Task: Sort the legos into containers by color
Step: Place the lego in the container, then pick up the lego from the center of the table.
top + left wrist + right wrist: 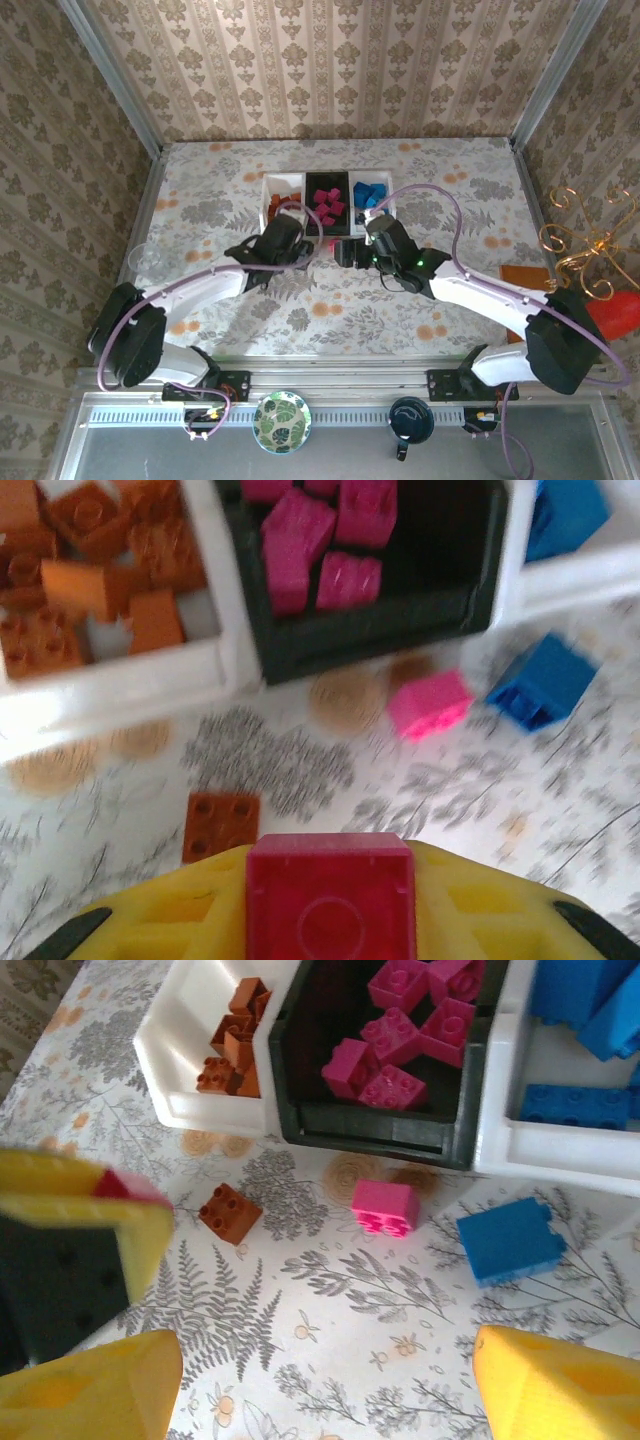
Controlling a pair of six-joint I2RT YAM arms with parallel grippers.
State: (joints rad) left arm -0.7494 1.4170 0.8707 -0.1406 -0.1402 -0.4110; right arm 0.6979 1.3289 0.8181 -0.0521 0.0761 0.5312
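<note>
Bottom of nearest magenta lego (330,895) offscreen

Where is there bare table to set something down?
Bare table lies left of the orange-brick tray, right of the blue-brick tray, and near the arm bases. Crowded before the trays: three loose bricks, left gripper holding a magenta brick, right gripper open.

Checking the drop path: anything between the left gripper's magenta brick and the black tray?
Nothing visible blocks it. The left gripper holds the magenta brick short of the black tray. A loose orange-brown brick and a pink brick lie flat on the table, either side of the line.
</note>
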